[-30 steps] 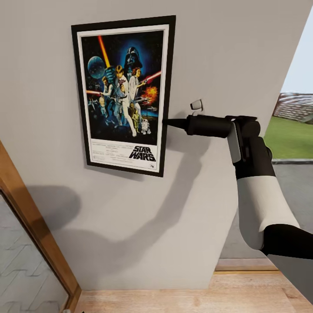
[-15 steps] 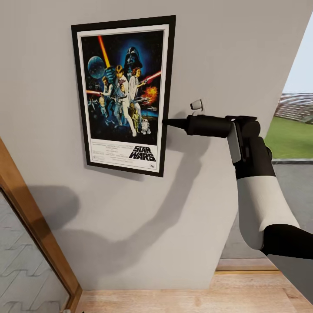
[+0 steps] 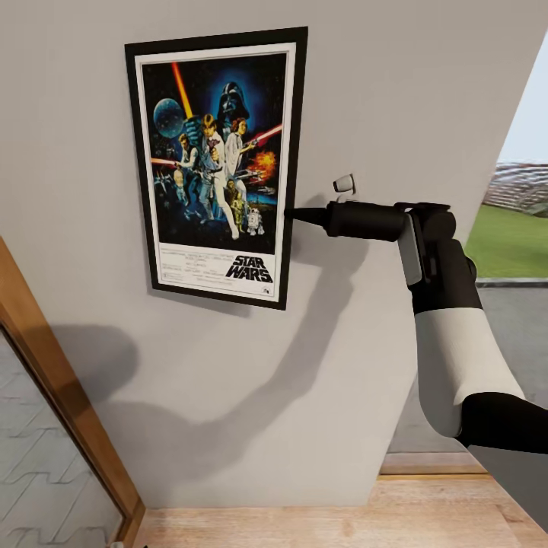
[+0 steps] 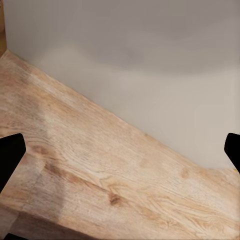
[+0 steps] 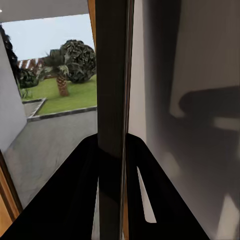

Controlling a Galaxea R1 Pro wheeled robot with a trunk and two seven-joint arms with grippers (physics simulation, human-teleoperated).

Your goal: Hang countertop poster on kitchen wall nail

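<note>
**Just off the grey wall, poster up and right hand clamped on its edge**

Far left in the head view, a wooden door frame (image 3: 57, 388) slants down toward the wood floor (image 3: 304, 525). Moving right, the poster (image 3: 217, 164) is held upright just off the pale grey wall (image 3: 396, 91), black frame, white border, the "STAR WARS" logo at its foot. Whether it hangs from a nail, I cannot tell. Right again, the right hand (image 3: 293, 215) reaches in level from the side, its dark tip meeting the poster's right edge low down. The right wrist view shows it plainly: the poster's edge (image 5: 112, 100) runs between the two black fingers (image 5: 75, 200), pinched tight on both sides. A small white fitting (image 3: 344, 183) pokes out of the wall just above the hand. Beyond the wall's right end, green lawn (image 3: 506, 243). The left hand (image 4: 120, 150) hangs over the floor by the wall's base, fingertips (image 4: 10, 155) spread wide, holding nothing.
</note>
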